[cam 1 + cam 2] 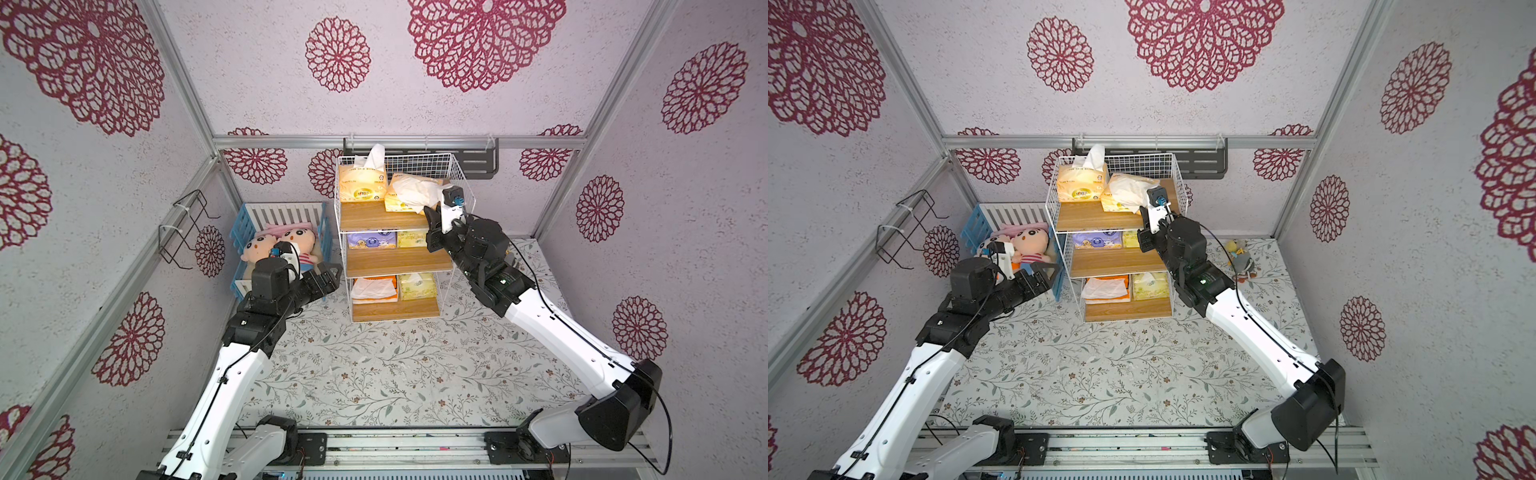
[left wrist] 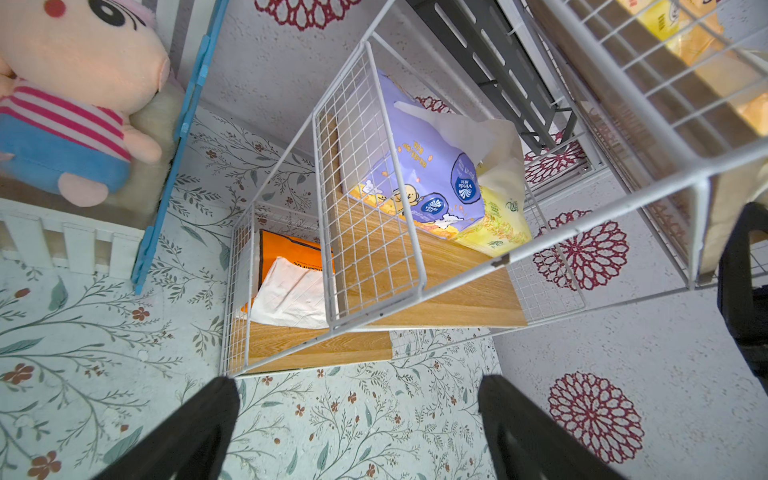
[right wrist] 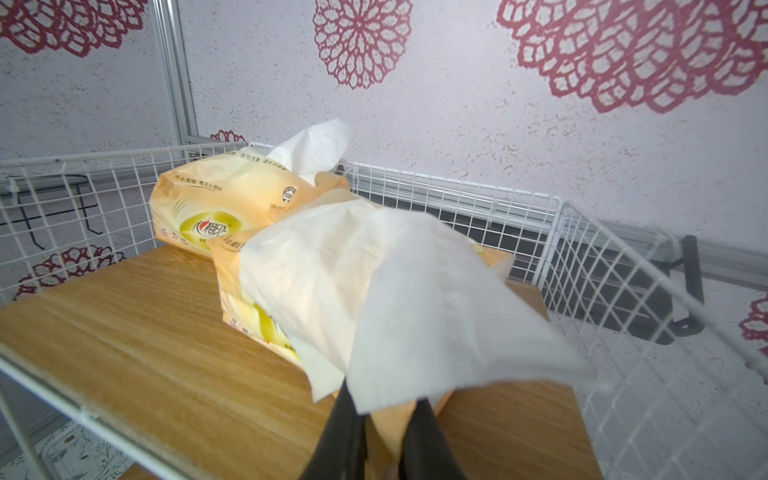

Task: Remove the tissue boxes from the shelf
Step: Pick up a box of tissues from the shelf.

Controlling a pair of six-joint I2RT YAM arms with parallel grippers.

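The left gripper (image 2: 359, 384) is hovering beside the shelf's (image 1: 386, 217) left side, its jaws spread wide and empty. All six packs are sitting on the shelf. A purple pack (image 1: 371, 240) and a yellow-green one are lying on its middle board, and an orange pack (image 2: 291, 249) and another yellow-green one on its bottom board. Two pale orange packs are on its top board. At the front right of that top board, the right gripper (image 3: 382, 409) is pinching the wrapper corner of the nearer pale pack (image 3: 249, 307), with loose white tissue (image 3: 415, 299) draping over its fingers. The first removal seems to be starting. Next, the pack probably needs drawing out through the shelf's open front, gently, since that thin corner could slip.
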